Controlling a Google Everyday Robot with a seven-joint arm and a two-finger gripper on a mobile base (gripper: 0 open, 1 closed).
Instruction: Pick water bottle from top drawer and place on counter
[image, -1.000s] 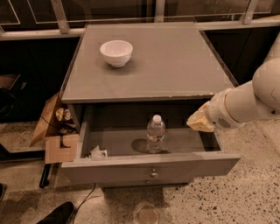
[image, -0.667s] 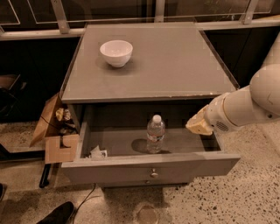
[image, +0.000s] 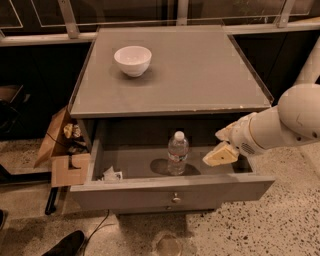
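Observation:
The water bottle (image: 177, 152) is clear with a white cap and stands upright in the middle of the open top drawer (image: 172, 195). My gripper (image: 220, 145) is over the right part of the drawer, to the right of the bottle and apart from it. Its tan fingers (image: 219, 156) point left toward the bottle, are spread open and hold nothing. The grey counter (image: 200, 75) lies above the drawer.
A white bowl (image: 132, 60) stands on the counter at the back left. A crumpled white scrap (image: 112, 174) lies in the drawer's front left corner. An open cardboard box (image: 62, 150) sits on the floor left of the cabinet. A dark shoe (image: 62, 245) shows at the bottom left.
My gripper has moved a little left and down into the drawer, closer to the bottle. The bottle and bowl have not moved.

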